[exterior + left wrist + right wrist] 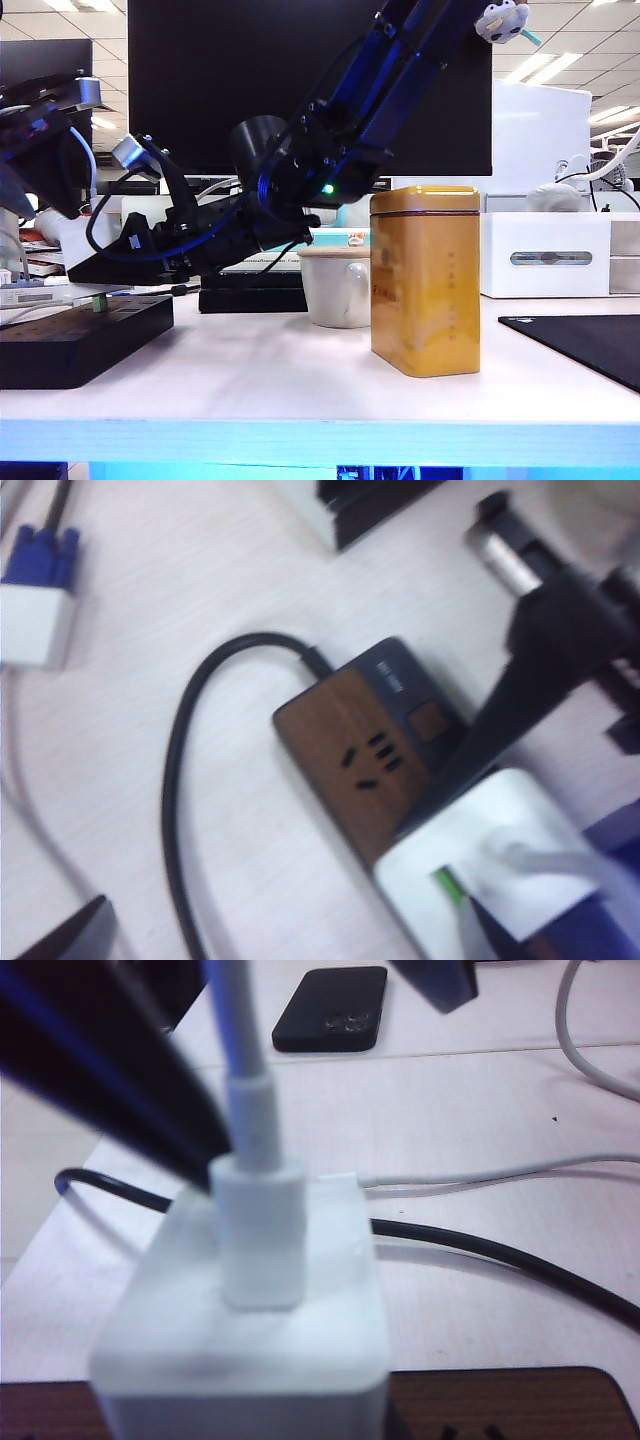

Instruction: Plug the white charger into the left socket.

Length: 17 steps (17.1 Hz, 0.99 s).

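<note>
The black power strip (85,340) lies at the table's left, and its wood-brown top (330,740) shows one uncovered socket (372,760). The white charger (490,860) is held just above the strip right beside that socket with its cable (250,1110) plugged into its top. Its prongs are hidden, and I cannot tell which outlet is the left socket. My right gripper (100,268) reaches across from the right and is shut on the charger, one dark finger (530,680) against its side. My left gripper (285,945) hovers above the strip, open and empty.
A yellow tin (425,280) and a white mug (335,290) stand mid-table. A white box with a slot (545,255) and a black mat (590,345) are at the right. The strip's black cord (180,780), a blue connector (40,560) and a phone (330,1008) lie nearby.
</note>
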Available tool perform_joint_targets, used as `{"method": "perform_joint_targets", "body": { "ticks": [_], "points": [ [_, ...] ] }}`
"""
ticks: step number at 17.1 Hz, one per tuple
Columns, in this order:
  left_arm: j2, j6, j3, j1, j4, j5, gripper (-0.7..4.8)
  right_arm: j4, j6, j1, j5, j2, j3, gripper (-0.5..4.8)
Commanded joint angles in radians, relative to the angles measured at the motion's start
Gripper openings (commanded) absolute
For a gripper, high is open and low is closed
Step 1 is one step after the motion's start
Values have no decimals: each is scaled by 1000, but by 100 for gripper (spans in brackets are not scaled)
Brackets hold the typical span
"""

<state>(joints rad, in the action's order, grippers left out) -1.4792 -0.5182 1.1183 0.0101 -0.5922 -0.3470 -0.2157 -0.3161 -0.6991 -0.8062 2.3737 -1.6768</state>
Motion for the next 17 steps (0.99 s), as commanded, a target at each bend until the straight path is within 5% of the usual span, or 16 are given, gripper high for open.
{"method": "perform_joint_targets", "body": {
  "ticks": [1,8,11,17],
  "points": [
    [-2,22,2,48,15,-60,479,11,47,17,93,28,18,-1],
    [-4,29,5,86,52,-39,479,-158,92,17,81,19,18,-1],
    [10,60,5,86,88,-105,479,-224,115,18,64,16,18,-1],
    [19,66,43,86,58,-90,479,-234,137,18,71,16,18,-1]
  ]
}}
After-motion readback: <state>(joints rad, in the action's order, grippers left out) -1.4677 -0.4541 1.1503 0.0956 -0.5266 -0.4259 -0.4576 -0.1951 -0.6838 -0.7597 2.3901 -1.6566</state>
